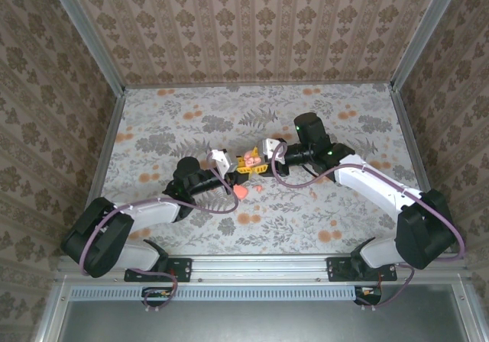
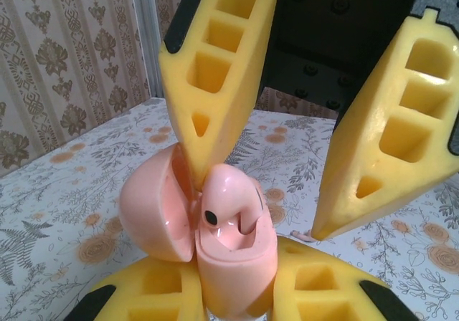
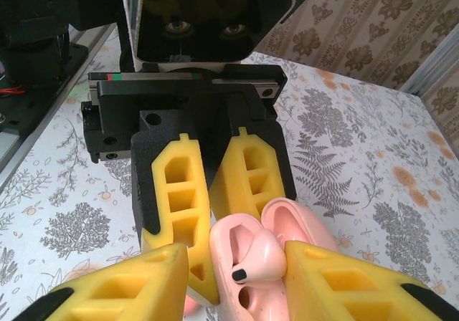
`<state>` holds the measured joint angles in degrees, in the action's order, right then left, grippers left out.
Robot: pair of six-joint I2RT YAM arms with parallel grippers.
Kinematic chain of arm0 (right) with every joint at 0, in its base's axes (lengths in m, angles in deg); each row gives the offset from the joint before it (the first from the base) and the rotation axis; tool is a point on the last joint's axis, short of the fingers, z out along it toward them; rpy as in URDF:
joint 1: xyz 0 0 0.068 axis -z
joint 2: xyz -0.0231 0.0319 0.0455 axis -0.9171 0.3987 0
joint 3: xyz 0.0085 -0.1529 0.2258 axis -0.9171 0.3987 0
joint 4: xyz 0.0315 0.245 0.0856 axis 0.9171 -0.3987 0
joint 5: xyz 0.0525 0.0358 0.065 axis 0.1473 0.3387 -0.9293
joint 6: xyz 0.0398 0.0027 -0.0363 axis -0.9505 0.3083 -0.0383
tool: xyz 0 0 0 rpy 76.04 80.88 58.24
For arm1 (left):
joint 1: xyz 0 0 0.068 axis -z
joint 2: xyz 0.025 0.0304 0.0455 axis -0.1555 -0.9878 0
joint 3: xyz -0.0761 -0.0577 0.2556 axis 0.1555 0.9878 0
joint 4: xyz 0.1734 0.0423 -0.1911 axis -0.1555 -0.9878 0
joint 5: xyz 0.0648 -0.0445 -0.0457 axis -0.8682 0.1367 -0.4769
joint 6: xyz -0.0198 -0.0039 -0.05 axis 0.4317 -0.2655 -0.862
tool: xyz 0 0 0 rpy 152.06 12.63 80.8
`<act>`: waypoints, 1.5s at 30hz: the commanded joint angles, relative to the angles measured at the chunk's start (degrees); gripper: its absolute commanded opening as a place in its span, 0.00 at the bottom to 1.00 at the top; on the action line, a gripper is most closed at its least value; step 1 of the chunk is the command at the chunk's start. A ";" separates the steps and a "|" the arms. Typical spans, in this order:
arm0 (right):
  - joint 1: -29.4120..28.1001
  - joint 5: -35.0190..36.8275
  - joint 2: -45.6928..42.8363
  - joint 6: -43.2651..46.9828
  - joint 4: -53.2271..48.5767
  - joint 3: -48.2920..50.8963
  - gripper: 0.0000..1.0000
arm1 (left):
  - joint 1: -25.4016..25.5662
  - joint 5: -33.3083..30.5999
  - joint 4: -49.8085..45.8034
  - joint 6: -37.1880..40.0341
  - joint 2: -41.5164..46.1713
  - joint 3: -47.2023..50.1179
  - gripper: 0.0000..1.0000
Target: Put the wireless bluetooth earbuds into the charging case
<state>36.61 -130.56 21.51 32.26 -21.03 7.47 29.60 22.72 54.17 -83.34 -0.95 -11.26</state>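
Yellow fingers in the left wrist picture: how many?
4. Two fingers belong to the right gripper, above the charging case; two to the left gripper, at the bottom, clamping it.

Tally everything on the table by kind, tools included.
tools: 2 (left tool, right tool)
charging case: 1, lid open, held in the left tool
earbud: 1, sitting in the case
loose pieces on the cloth: 2 (larger coral piece, smaller coral piece), too small to name
total: 6
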 commanded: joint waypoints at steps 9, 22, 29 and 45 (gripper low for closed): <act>-0.84 0.96 -3.20 -2.26 1.39 1.02 0.41 | 0.35 0.60 3.23 1.56 1.94 -0.88 0.09; -0.74 2.77 -5.27 -3.71 5.01 2.81 0.43 | 0.32 0.56 2.70 1.85 2.02 -1.06 0.09; -0.78 3.35 -6.20 -4.89 7.02 3.57 0.45 | 0.39 0.75 2.68 1.84 2.07 -1.22 0.09; -0.35 2.65 -8.66 -3.75 4.82 6.36 0.43 | 0.38 0.83 1.88 2.20 2.83 -0.98 0.09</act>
<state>36.22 -127.71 14.10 27.82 -15.63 12.98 29.66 22.64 55.05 -82.45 0.34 -11.26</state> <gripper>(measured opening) 0.432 0.187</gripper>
